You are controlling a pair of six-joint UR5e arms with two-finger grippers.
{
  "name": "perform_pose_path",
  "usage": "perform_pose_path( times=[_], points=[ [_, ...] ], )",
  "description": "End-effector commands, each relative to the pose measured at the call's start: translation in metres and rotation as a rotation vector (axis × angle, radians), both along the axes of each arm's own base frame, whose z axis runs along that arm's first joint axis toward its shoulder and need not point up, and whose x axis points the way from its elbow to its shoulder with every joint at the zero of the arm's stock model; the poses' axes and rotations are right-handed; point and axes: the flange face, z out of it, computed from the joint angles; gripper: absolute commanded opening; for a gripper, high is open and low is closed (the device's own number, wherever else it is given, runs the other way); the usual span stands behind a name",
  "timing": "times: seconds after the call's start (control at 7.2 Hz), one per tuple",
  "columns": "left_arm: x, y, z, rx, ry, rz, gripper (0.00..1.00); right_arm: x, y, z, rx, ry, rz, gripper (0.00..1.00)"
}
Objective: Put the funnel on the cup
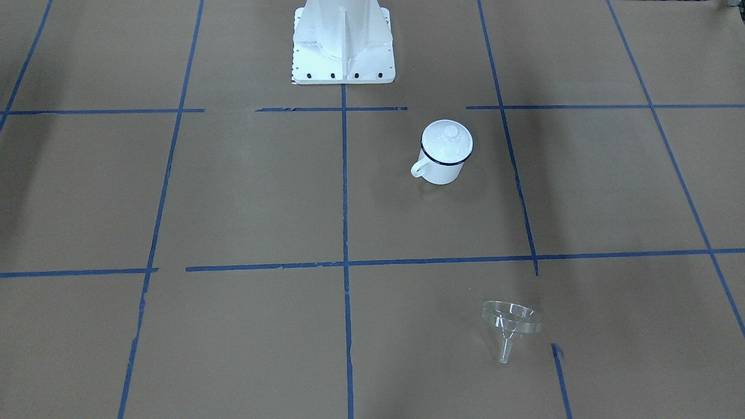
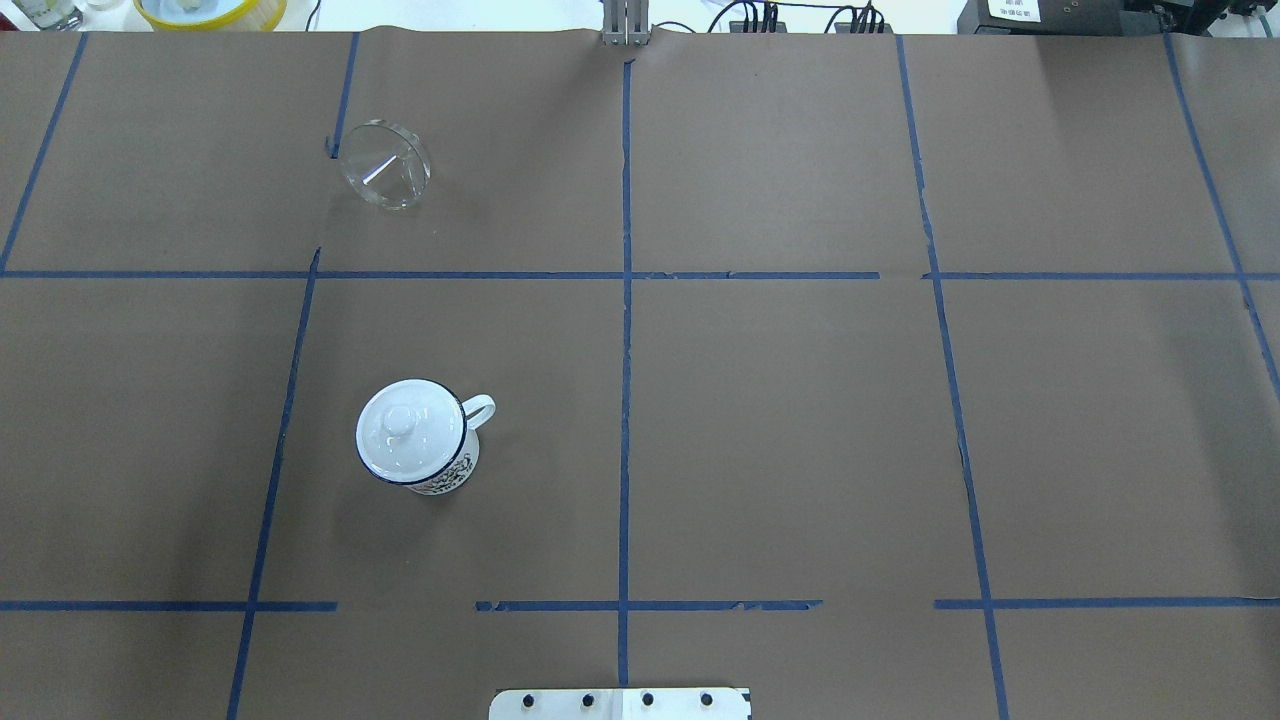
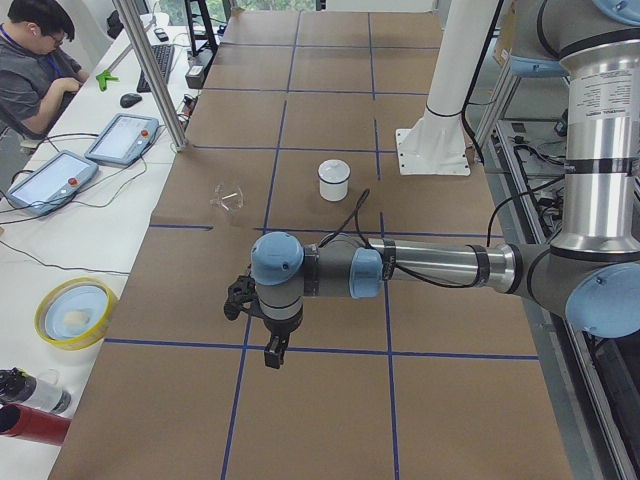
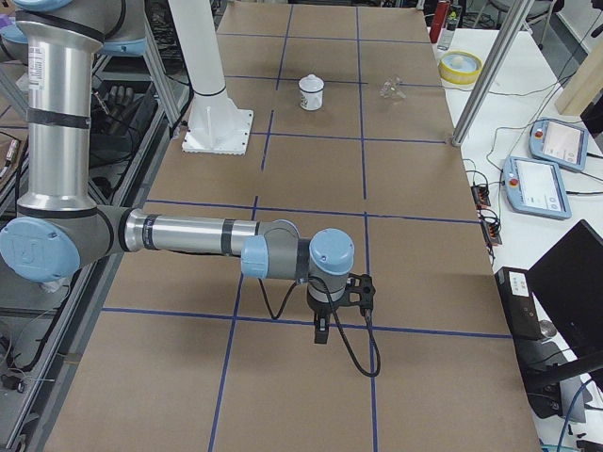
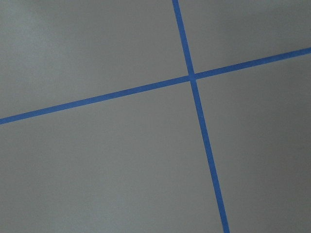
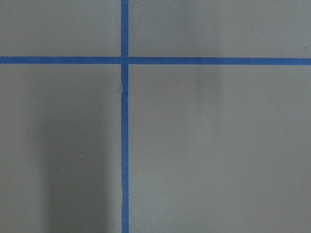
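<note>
the left gripper [image 3: 272, 352] and the right gripper [image 4: 321, 332] hang over the table [image 2: 800, 430]; apart or together, i cannot tell. the funnel [image 2: 385, 178] lies on its side, well apart from the upright cup [image 1: 443, 170], which wears a lid [image 1: 447, 139].

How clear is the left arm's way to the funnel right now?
Probably yes, it looks free: the funnel lies on its side on bare paper in the left half, apart from the lidded cup, and nothing stands between it and the left gripper.
</note>
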Motion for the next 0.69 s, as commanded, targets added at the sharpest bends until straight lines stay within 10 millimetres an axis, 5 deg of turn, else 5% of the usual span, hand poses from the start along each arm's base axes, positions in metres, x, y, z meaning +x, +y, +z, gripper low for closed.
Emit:
perform_pose_path(
  times=[0.0,0.42,0.56],
  points=[
    [0.000,-0.001,-0.003,0.004,0.000,0.001,1.00,0.000,0.000,0.000,0.000,0.000,0.000,1.00],
    [0.004,-0.006,-0.022,0.048,-0.002,0.011,1.00,0.000,0.000,0.000,0.000,0.000,0.000,1.00],
    [0.005,-0.012,-0.059,0.123,-0.009,0.009,1.00,0.000,0.000,0.000,0.000,0.000,0.000,1.00]
  ],
)
